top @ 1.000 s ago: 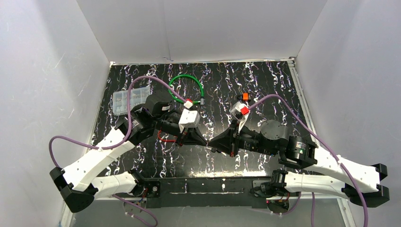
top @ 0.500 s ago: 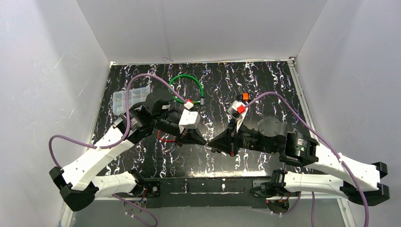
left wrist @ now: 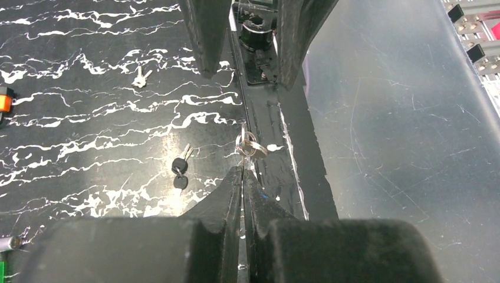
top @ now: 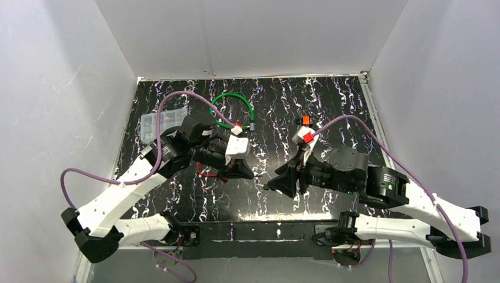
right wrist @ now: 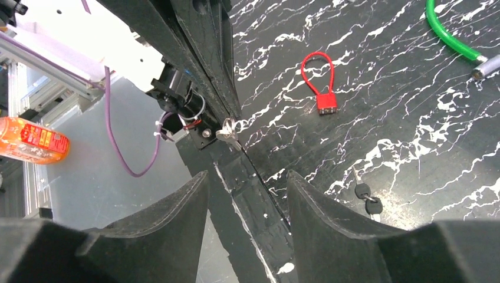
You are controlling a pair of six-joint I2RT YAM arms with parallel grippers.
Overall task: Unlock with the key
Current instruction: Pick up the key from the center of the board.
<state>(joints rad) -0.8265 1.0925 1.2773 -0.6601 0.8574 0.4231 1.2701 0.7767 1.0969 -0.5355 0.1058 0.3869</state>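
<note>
Right fingers [right wrist: 159,227] are now spread wide, emptied, drawn back toward 3 o'clock. Key [left wrist: 250,145] is kept pinched by closed left fingers [left wrist: 227,197]. Handover judged done; red padlock [right wrist: 325,103], 9 o'clock of key, remains to be unlocked.

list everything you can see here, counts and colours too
table: one, black with white veins, under everything
cable lock: one, green, far middle of table
padlock: one, red, on table by left arm
black keys: two, on table near the grippers
silver keys: two, lying together on table
box: one, clear, far left of table
orange item: one, orange and black, far side, kind unclear
bottle: one, orange, off the table
key ring: one, silver, at left gripper's tips
left gripper: one, black, shut on key ring
right gripper: one, black, open, facing it
</note>
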